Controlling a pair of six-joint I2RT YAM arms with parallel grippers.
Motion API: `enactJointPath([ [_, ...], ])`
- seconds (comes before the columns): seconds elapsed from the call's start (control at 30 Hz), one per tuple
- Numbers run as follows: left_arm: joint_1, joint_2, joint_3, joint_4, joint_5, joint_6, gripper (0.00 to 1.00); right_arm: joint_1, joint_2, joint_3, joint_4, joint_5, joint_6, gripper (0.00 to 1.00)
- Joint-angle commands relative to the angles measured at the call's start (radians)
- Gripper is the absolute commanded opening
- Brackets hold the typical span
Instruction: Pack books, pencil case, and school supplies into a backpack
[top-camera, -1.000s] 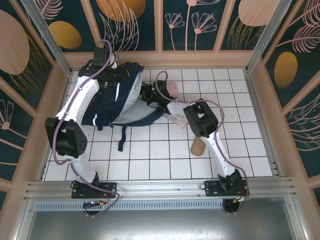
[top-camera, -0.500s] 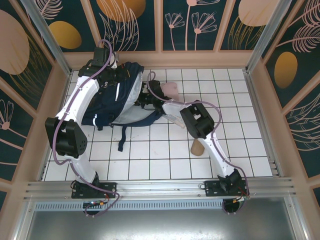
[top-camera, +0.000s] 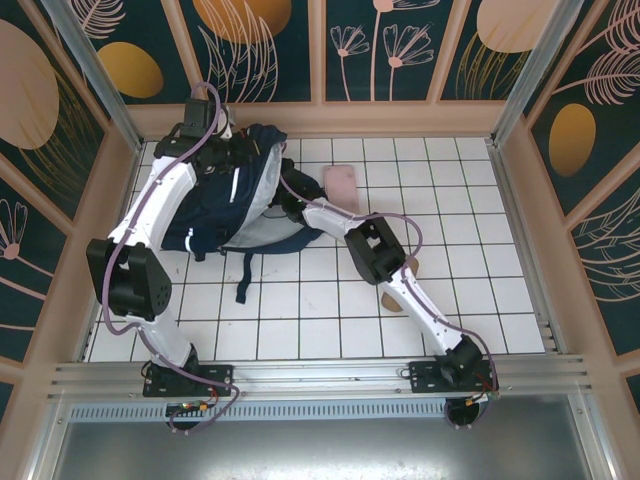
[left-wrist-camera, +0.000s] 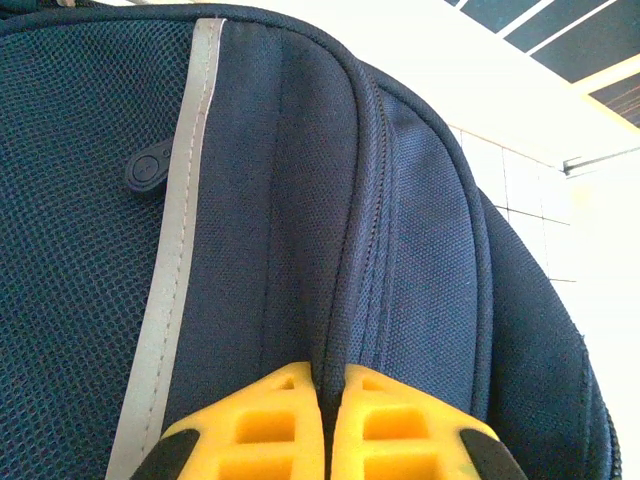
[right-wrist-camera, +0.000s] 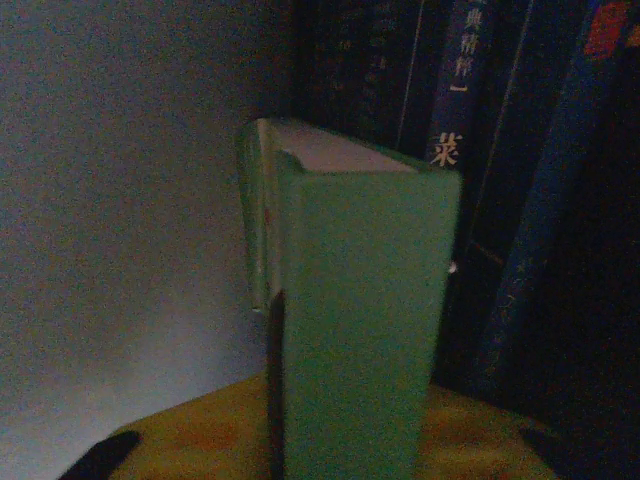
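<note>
Left gripper (left-wrist-camera: 322, 425) pinched shut on backpack (left-wrist-camera: 250, 200) fabric, upper left of the top view. Right gripper (right-wrist-camera: 345, 445) clamps green piece (right-wrist-camera: 360, 300) inside, beside books (right-wrist-camera: 470, 150). Risks: piece catches a spine or lining (right-wrist-camera: 120, 200); left pinch slips and the fabric sags.

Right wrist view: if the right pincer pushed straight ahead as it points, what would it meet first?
Probably the dark books beyond the pale green piece the right pincer grips; grey backpack lining lies left. Depth is unclear.
</note>
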Motion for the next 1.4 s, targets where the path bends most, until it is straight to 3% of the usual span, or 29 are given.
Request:
enactJointPath([
  [0.0, -0.012, -0.080, 0.021, 0.074, 0.069, -0.002, 0.00, 0.014, -0.088, -0.127, -0.150, -0.006, -0.105, 0.43],
  [0.37, -0.012, -0.078, 0.030, 0.051, 0.010, 0.041, 0.02, -0.025, -0.302, -0.238, -0.427, 0.056, -0.314, 0.62],
  [0.63, -0.010, -0.076, 0.023, 0.041, -0.040, 0.072, 0.04, -0.041, -0.424, -0.370, -0.482, 0.120, -0.378, 0.64],
  [0.83, -0.010, -0.087, 0.019, 0.000, -0.164, 0.128, 0.05, -0.073, -0.567, -0.545, -0.455, 0.171, -0.412, 0.64],
  [1.27, -0.010, -0.101, -0.046, -0.058, -0.510, 0.208, 0.04, -0.206, -0.946, -0.860, -0.622, 0.387, -0.622, 0.62],
  [1.37, -0.010, -0.114, -0.048, -0.055, -0.508, 0.222, 0.00, -0.264, -0.969, -0.882, -0.679, 0.445, -0.702, 0.67],
])
